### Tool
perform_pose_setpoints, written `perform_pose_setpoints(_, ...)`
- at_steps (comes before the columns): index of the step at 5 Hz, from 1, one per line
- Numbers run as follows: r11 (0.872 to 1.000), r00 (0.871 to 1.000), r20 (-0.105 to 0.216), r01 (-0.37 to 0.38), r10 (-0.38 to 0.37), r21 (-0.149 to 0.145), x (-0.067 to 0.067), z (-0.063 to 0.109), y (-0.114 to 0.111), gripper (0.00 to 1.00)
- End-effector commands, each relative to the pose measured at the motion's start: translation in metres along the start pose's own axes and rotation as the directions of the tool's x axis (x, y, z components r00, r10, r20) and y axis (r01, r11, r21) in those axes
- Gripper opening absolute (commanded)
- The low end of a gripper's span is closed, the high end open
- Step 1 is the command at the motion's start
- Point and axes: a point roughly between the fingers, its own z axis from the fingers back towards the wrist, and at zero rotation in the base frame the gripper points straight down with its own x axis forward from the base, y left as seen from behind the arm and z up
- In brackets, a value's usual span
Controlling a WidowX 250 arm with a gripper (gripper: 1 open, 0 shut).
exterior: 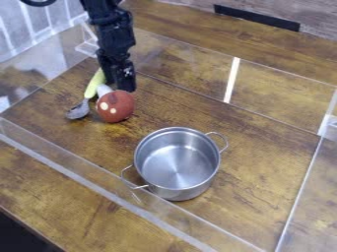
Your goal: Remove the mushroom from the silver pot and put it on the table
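Currently the black end effector [122, 79] points down at the tabletop [198, 94] just behind the mushroom [114, 105]; whether its jaws are spread or closed cannot be told, and no object is visibly held. Beside it, the mushroom lies on its side on the tabletop, outside and well apart from the silver pot [176, 162], with a grey spoon with a yellow-green handle close by its left. No legible writing appears.
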Motion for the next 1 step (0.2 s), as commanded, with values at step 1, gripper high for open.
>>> perform_pose_setpoints(1, 0.995, 0.995, 0.081, 0.048, -0.055, 0.083, -0.0021, 0.0562, -0.0015, 1.00)
